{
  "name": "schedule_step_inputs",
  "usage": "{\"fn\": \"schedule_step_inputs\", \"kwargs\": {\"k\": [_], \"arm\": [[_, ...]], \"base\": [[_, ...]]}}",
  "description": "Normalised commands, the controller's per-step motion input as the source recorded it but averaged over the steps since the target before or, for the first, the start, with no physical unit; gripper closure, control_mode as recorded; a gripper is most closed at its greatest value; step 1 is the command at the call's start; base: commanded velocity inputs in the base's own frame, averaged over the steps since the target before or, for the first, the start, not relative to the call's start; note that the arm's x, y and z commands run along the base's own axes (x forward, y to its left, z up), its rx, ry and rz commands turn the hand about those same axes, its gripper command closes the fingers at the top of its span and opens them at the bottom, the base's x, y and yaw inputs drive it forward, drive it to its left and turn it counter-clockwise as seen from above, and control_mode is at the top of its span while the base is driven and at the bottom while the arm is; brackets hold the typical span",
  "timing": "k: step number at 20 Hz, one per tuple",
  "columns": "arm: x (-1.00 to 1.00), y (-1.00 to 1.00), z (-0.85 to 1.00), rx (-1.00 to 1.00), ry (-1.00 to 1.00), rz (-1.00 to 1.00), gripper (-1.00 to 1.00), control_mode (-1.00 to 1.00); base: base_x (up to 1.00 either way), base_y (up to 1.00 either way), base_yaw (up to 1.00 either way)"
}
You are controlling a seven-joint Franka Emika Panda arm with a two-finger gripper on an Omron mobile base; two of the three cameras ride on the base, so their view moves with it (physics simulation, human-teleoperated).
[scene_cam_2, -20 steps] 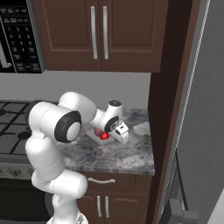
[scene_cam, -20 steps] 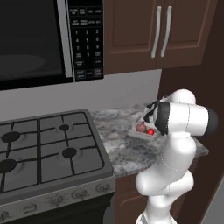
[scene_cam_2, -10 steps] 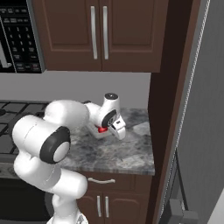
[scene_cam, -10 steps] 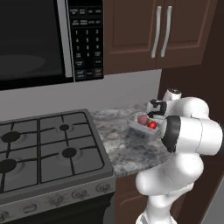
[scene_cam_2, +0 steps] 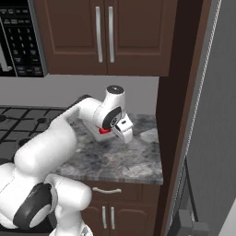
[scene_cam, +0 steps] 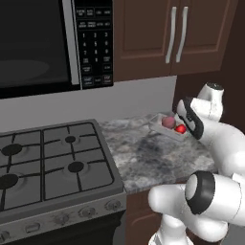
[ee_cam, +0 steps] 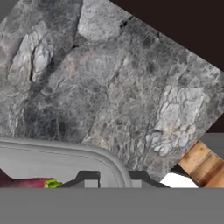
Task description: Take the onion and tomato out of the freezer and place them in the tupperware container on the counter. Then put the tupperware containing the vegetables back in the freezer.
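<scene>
1. The tupperware container is in the air above the counter at the 2 o'clock corner of the left base view, against the dark cabinet side
2. The onion and the tomato both lie inside it, touching or nearly so; the tomato is at the onion's 4 o'clock
3. The gripper is at the container's rim; in the hand view the tips straddle the rounded corner wall at 6 o'clock
4. Gripper state: apparently closed on the rim, though the tips are cropped and I cannot tell for certain
5. Step in hand, by judgement: lifting the loaded container for the freezer. Keep it level, raise slowly and clear the cabinet side, or the vegetables will roll out
</scene>
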Motion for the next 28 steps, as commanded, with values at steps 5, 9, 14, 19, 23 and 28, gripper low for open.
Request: {"fn": "schedule_step_inputs", "kwargs": {"k": [5, 9, 14, 19, 23, 28], "arm": [[-1.0, 0.0, 0.97, 0.0, -0.07, 0.02, 1.0, -1.0], [-1.0, 0.0, 0.72, 0.0, 0.0, 0.02, 1.0, -1.0], [-0.98, 0.02, 0.65, 0.0, 0.01, 0.01, 1.0, -1.0], [-0.74, 0.09, 0.46, 0.0, 0.07, 0.0, 1.0, -1.0], [-0.5, 0.29, 0.31, 0.0, 0.09, 0.0, 1.0, -1.0], [-0.17, 0.56, 0.33, 0.0, 0.04, 0.06, 1.0, -1.0]], "base": [[0.0, 0.0, 0.0], [0.0, 0.0, 0.0], [0.0, 0.0, 0.0], [0.0, 0.0, 0.0], [0.0, 0.0, 0.0], [0.0, 0.0, 0.0]]}}
